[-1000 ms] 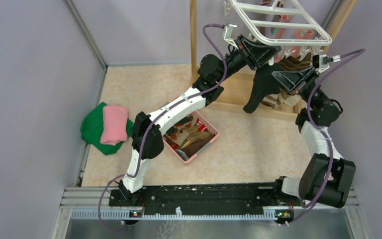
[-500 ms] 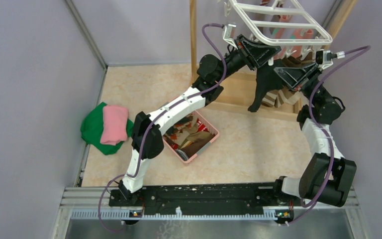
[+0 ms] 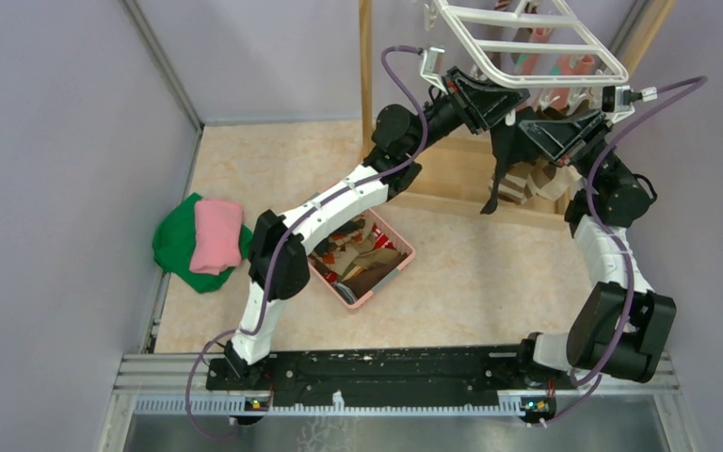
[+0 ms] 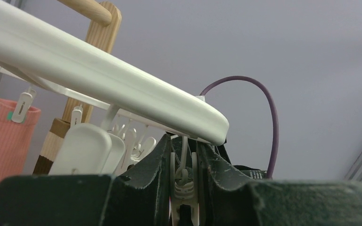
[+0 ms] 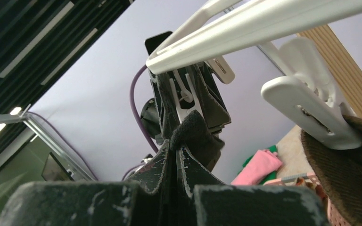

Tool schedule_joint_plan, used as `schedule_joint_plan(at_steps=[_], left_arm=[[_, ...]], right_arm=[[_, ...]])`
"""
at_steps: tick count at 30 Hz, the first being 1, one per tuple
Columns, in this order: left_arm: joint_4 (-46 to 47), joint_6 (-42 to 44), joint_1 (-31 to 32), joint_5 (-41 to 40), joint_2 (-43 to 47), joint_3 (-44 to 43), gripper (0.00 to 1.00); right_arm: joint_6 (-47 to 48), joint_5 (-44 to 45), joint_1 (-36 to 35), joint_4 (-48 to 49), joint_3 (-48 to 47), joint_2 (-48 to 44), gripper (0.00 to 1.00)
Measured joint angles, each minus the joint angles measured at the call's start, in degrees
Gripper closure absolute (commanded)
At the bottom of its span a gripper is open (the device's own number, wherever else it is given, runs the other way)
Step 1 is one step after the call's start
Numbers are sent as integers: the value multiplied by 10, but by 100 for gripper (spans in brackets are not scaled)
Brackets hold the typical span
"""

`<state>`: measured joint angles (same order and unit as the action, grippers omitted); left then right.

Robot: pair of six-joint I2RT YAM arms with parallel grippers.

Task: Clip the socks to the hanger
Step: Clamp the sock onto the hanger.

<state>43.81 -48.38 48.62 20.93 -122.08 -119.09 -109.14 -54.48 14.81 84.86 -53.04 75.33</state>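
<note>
Top external: both arms reach up under the near left corner of the hanger [image 3: 527, 47]. My right gripper [image 3: 525, 132] is clenched on the black sock [image 3: 499, 169], whose long axis hangs straight down below the fingers. The left gripper [image 3: 520, 96] sits just above and to the left of the right one.

Left wrist: the left fingers pinch a white clip [image 4: 185, 186] dangling under the hanger rail. I cannot tell whether its mouth is sprung open.

Right wrist: the sock's cuff pokes up past my right fingertips. The clip is directly above it, touching or nearly so. I judge the next move to be a short, straight lift.
</note>
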Motion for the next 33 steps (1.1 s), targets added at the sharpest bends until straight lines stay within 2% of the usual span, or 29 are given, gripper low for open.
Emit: schedule_joint_plan(at_steps=[10, 24, 27, 33], left_arm=[[9, -12, -2, 5, 0, 7, 99], [17, -23, -3, 7, 1, 15, 98], [19, -27, -5, 7, 1, 16, 94], [25, -28, -6, 7, 1, 16, 71]], right_arm=[[31, -41, 5, 0, 0, 13, 100], [54, -45, 11, 2, -15, 14, 100], [56, -45, 11, 2, -15, 14, 100], [57, -45, 11, 2, -15, 14, 100]])
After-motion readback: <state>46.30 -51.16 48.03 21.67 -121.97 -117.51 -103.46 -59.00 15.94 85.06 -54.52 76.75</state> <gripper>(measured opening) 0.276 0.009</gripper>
